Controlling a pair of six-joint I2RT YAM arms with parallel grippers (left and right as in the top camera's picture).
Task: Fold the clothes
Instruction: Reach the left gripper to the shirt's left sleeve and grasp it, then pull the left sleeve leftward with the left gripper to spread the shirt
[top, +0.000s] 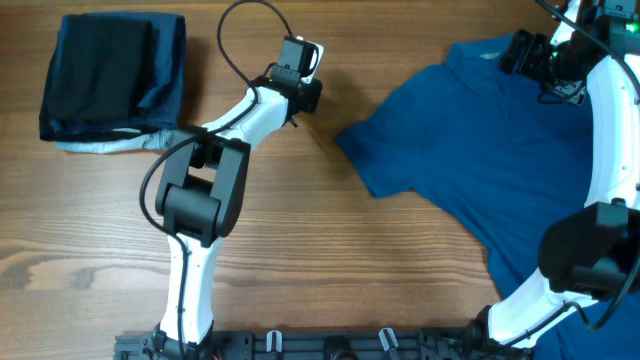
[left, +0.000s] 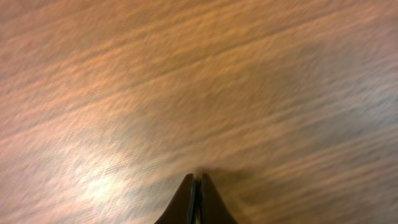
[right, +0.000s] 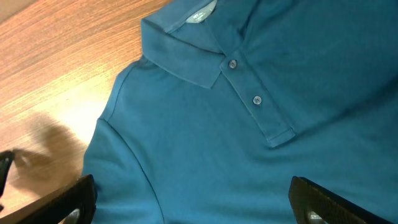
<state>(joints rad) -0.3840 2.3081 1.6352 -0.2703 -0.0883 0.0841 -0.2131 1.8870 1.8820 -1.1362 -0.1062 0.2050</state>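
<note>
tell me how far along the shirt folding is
Done: only the folded garments far left. In hand: nothing; right tool hangs open over the blue polo shirt, near its collar; left tool shut over bare table. Left: every fold; the shirt lies spread.

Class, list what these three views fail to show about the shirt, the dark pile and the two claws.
- Overhead: the right arm and the frame edge hide the far sleeve and hem of the polo shirt.
- Overhead: dark folded pile, garment count unreadable.
- Left wrist: blurred; only table and shut left claw show.
- Right wrist: open right claw cropped by the bottom edge.
</note>
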